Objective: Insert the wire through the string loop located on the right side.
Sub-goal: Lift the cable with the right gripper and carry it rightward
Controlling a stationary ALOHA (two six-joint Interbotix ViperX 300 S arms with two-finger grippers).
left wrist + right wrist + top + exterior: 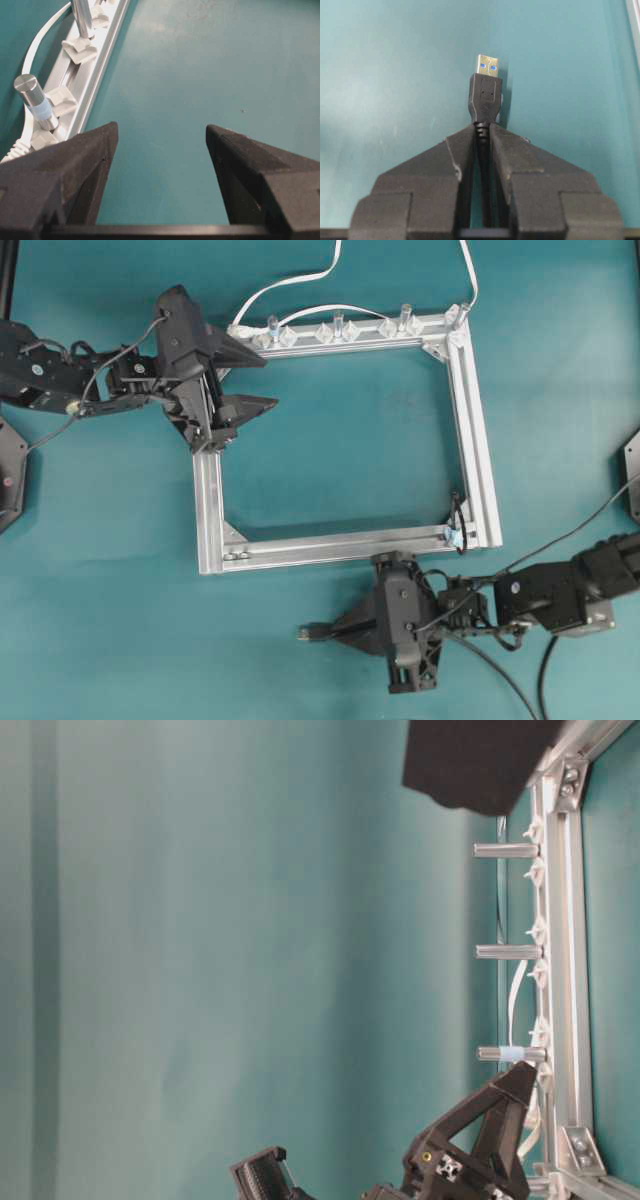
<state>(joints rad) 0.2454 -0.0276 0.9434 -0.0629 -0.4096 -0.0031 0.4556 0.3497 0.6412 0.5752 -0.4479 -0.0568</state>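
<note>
Right gripper [335, 632] clamped on the wire [484, 107] just behind its plug, the metal tip sticking out past the fingertips and pointing left across the table in the overhead view, long axis roughly level. The string loop [457, 523] sits at the near right corner of the aluminium frame [480, 455], up and to the right of the plug, so the tip faces away from it; right arm is much nearer. Left gripper [250, 380] hangs wide open and empty over the frame's far left corner, well apart.

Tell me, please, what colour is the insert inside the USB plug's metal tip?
Blue, inside the USB plug; the right wrist view shows it best.
</note>
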